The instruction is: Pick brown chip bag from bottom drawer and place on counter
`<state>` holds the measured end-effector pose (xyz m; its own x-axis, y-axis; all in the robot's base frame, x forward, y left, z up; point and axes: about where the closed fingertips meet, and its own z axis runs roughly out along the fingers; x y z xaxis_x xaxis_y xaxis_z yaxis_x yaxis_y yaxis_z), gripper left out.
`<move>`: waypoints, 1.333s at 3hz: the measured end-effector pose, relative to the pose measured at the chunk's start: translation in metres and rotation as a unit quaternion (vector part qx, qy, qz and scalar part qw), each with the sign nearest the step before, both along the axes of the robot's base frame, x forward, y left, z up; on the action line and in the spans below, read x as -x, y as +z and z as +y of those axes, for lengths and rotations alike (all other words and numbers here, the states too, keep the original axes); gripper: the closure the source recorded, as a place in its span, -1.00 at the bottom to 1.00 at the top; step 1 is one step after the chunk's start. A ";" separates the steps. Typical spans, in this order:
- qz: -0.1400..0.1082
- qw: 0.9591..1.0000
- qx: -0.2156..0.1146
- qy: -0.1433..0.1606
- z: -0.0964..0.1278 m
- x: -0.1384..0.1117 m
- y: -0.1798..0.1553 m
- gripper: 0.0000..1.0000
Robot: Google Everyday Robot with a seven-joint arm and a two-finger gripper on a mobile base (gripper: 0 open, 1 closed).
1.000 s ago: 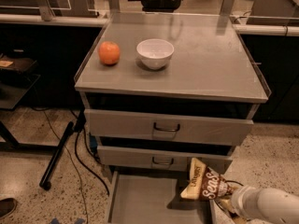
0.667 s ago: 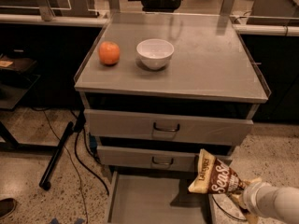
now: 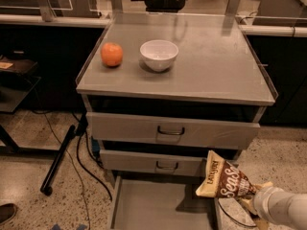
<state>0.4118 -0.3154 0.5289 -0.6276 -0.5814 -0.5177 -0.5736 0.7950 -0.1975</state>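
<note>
The brown chip bag has a dark brown centre with white script and tan ends. It hangs in the air at the lower right, above the right edge of the open bottom drawer. My gripper is shut on the bag's right end, with the white arm coming in from the bottom right corner. The drawer floor is bare and grey. The counter is the flat grey cabinet top above.
An orange fruit and a white bowl stand on the counter's left half. Two upper drawers with dark loop handles are pushed in. A black rod and cables lie on the floor at the left.
The bag has risen out of the bottom drawer and moved right and up with my gripper. The arm has shifted to the right.
</note>
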 end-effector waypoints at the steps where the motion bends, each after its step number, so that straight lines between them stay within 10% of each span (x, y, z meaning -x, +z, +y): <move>1: -0.044 0.999 0.009 0.005 -0.002 -0.005 0.057 1.00; 2: -0.113 0.993 0.014 0.028 0.014 -0.012 0.138 1.00; 4: -0.134 0.990 0.016 0.046 0.027 -0.006 0.155 1.00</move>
